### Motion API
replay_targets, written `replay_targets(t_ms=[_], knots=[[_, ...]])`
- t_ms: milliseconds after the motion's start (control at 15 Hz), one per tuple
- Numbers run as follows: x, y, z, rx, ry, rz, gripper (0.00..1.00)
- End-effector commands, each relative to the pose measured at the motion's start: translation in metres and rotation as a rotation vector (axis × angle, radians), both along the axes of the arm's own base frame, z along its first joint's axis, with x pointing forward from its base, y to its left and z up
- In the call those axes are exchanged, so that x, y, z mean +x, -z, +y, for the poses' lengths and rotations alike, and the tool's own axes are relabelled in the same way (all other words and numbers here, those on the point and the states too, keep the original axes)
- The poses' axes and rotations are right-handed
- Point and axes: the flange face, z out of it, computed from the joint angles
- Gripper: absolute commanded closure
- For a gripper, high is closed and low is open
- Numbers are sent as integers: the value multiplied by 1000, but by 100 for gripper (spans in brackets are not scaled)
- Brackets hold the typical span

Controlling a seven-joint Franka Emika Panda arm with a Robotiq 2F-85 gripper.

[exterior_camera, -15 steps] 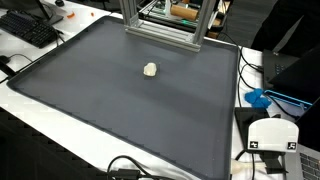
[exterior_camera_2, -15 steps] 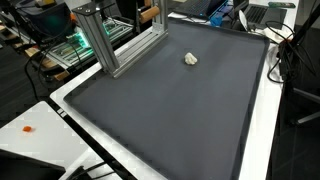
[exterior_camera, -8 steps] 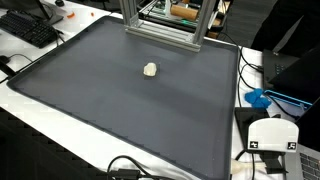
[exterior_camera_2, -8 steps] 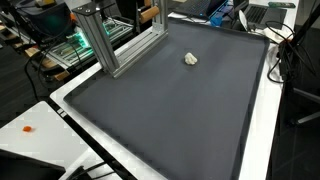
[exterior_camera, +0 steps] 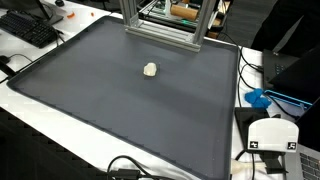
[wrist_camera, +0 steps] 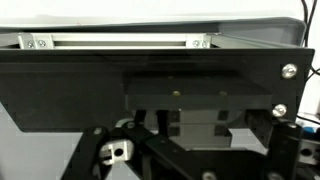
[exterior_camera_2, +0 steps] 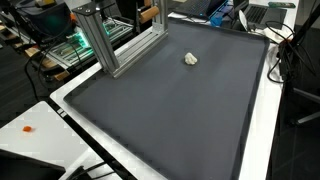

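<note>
A small whitish lump lies alone on the large dark mat, towards its far middle; it also shows in an exterior view. The arm and gripper do not show in either exterior view. In the wrist view the gripper comes in along the bottom edge: its dark linkages stand wide apart at left and right with a grey and black block between them. It faces a black plate with screws, close up. The lump is out of the wrist view.
An aluminium frame stands at the mat's far edge, also in an exterior view. A keyboard lies by the mat. A white device, a blue object and cables sit beside the mat.
</note>
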Motion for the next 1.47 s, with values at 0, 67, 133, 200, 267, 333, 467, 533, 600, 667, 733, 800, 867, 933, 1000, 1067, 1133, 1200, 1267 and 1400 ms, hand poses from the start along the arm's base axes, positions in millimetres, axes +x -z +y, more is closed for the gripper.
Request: replay_targets(t_ms=[0, 67, 133, 200, 267, 333, 467, 533, 600, 667, 733, 800, 867, 933, 1000, 1067, 1133, 1200, 1267, 1400], knots=[[-2, 11, 1, -22, -18, -10, 3], [-2, 12, 1, -23, -19, -8, 3], [-2, 12, 1, -25, -20, -9, 3], [-2, 11, 1, -24, -20, -9, 2], [-2, 11, 1, -25, -20, -9, 1], [-2, 10, 1, -25, -20, -9, 0], [-2, 9, 1, -28, -18, -5, 0], [-2, 8, 0, -24, -18, -5, 0], [-2, 7, 0, -26, -16, -5, 0], [-2, 6, 0, -27, -17, -4, 0], [-2, 6, -1, -30, -17, -4, 0], [-2, 5, -2, -32, -20, -3, 0], [-2, 6, -2, -34, -22, -2, 1], [-2, 6, -2, -36, -25, -1, 2], [-2, 6, -2, -37, -29, 0, 0], [-2, 7, -3, -40, -31, 1, 3], [-2, 7, -3, -41, -33, 1, 3], [-2, 7, -3, -42, -35, 2, 6], [-2, 7, -3, -42, -37, 4, 7], [-2, 7, -3, -43, -38, 6, 23]])
